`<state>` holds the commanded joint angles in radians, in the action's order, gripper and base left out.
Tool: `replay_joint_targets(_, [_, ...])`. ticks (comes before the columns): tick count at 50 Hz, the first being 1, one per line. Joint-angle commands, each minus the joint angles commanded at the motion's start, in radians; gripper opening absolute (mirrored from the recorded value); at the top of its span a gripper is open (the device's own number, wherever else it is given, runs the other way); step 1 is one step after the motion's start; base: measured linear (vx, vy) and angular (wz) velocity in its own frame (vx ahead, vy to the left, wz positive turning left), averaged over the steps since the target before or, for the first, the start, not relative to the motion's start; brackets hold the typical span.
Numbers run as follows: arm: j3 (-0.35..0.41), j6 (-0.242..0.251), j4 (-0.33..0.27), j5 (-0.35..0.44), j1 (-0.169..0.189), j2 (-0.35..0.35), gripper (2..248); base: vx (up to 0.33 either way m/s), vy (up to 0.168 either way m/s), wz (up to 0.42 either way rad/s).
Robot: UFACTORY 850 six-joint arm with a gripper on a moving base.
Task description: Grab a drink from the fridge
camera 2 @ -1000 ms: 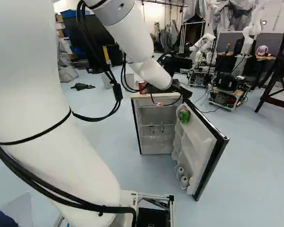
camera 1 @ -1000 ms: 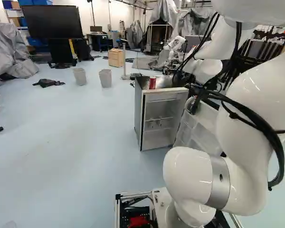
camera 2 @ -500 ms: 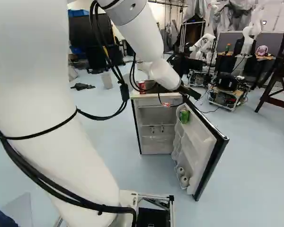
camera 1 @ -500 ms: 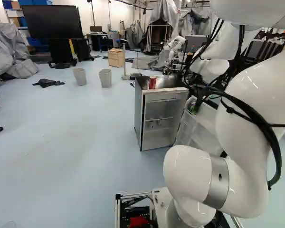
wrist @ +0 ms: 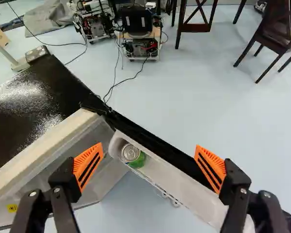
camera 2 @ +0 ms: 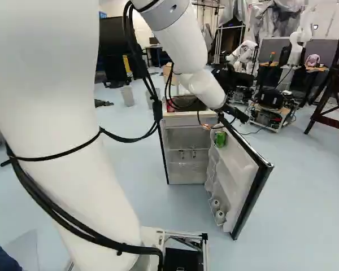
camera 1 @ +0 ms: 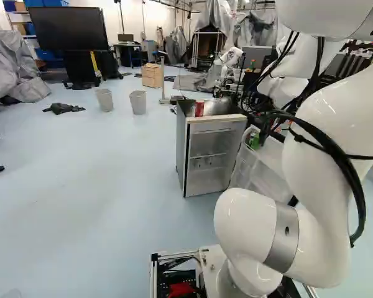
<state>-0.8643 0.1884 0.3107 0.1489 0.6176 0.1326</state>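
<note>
In the right base view my gripper (camera 2: 236,113) is above the open fridge door (camera 2: 237,179), near its top corner. The wrist view shows my gripper (wrist: 149,147) with its orange pads wide apart and nothing between them. A green can (wrist: 134,156) stands upright in the door's upper shelf, ahead of the fingers and below them, closer to the left-hand finger's pad (wrist: 88,164); the same green can (camera 2: 220,139) shows in the right base view. The small fridge (camera 1: 212,155) stands open, with a red can (camera 1: 199,108) on its top.
Two pale round items (camera 2: 216,204) sit in the door's lower shelf. Two grey bins (camera 1: 138,102) stand on the floor behind the fridge. Another robot (camera 2: 244,55) is farther back, near a wheeled base (camera 2: 271,106). A dark wooden stand (camera 2: 333,96) is at the right.
The arm has swung rightward in the right base view, carrying the gripper from over the fridge top to above the door. The green can shows more clearly in the left base view. The base has not moved.
</note>
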Motion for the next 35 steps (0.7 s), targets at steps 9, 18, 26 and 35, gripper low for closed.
replay_joint_targets(9, [-0.021,0.0,0.0,-0.028,0.026,0.019,247,0.0,0.0,0.0])
replay_joint_targets(18, [-0.043,0.0,0.0,-0.058,0.052,0.039,247,0.0,0.0,0.0])
replay_joint_targets(26, [-0.062,0.0,0.0,-0.085,0.075,0.056,247,0.0,0.0,0.0])
replay_joint_targets(35, [-0.084,0.0,0.0,-0.117,0.101,0.075,247,0.0,0.0,0.0])
